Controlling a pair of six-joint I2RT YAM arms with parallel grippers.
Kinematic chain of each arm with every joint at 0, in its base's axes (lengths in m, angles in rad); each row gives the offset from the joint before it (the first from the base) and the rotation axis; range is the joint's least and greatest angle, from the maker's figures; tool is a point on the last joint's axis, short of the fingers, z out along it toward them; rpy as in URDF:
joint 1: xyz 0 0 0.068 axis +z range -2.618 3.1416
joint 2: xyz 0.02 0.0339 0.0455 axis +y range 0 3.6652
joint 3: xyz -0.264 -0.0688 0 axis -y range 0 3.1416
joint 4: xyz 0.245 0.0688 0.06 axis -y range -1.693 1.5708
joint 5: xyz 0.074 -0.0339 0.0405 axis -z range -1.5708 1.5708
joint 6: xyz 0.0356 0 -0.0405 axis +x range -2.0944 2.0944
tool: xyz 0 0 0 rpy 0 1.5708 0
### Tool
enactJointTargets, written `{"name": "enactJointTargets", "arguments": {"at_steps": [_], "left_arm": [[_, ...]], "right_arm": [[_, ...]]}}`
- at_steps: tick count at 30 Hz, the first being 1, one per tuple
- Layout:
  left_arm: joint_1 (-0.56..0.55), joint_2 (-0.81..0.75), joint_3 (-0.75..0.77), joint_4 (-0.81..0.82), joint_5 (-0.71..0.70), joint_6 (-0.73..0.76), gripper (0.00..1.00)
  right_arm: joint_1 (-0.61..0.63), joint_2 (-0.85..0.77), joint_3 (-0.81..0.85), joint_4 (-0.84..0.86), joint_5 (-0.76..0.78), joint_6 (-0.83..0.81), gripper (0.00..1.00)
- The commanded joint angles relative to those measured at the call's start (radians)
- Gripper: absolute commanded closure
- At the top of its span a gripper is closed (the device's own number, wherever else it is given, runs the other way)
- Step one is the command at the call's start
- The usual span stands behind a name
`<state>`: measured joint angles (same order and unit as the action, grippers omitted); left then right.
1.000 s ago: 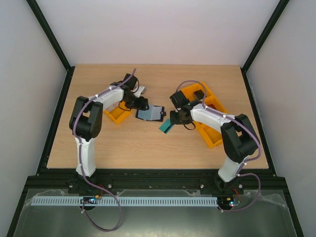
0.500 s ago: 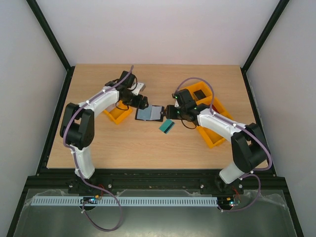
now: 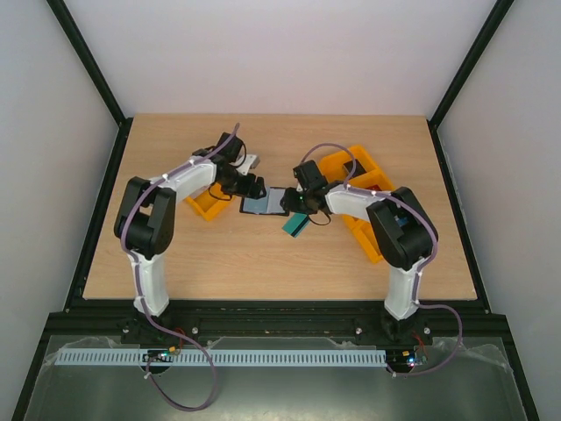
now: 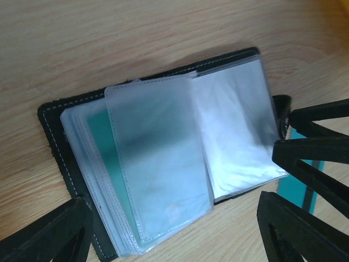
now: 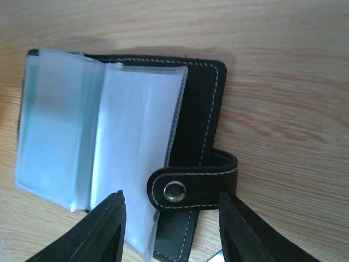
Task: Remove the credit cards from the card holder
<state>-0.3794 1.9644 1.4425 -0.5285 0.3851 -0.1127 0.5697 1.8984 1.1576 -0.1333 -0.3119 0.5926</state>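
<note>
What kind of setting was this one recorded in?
Most likely a lab test cell, not a home or shop: a bare wooden table boxed in by plain white walls and a black frame, two robot arms bolted at its near edge, and orange trays laid out as props.

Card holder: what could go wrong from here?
1. A credit card sits inside floppy clear sleeves; the open left tool may pinch a sleeve and lift the whole card holder.
2. The right tool straddles the clasp tab; closing there could drag the holder.
3. The loose card lies close by and could get knocked.
</note>
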Motion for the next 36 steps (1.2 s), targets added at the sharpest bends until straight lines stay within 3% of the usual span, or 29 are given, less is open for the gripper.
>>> {"name": "enactJointTargets", "arguments": {"at_steps": [1,9,14,25,28,32,36], "left_arm": [[0.012,0.060,0.007,0.005,0.016,-0.025,0.17],[0.025,0.127,-0.002,0.046,0.076,-0.061,0.18],[0.027,0.157,0.002,0.039,0.182,-0.066,0.22],[0.015,0.161,0.007,0.056,0.319,-0.075,0.42],[0.014,0.167,0.001,0.051,0.293,-0.077,0.56],[0.025,0.159,-0.024,0.062,0.242,-0.079,0.93],[0.032,0.139,-0.024,0.054,0.209,-0.064,0.98]], "right_arm": [[0.004,0.025,-0.013,0.064,-0.008,0.026,0.55],[0.004,0.063,-0.038,0.104,-0.003,0.033,0.56],[0.004,0.101,-0.035,0.145,-0.090,0.034,0.57],[0.002,0.116,-0.038,0.199,-0.239,0.011,0.60],[-0.003,0.110,-0.021,0.185,-0.251,0.006,0.59],[-0.020,0.092,-0.005,0.136,-0.225,-0.002,0.59],[-0.049,0.028,-0.054,0.153,-0.230,-0.005,0.58]]}}
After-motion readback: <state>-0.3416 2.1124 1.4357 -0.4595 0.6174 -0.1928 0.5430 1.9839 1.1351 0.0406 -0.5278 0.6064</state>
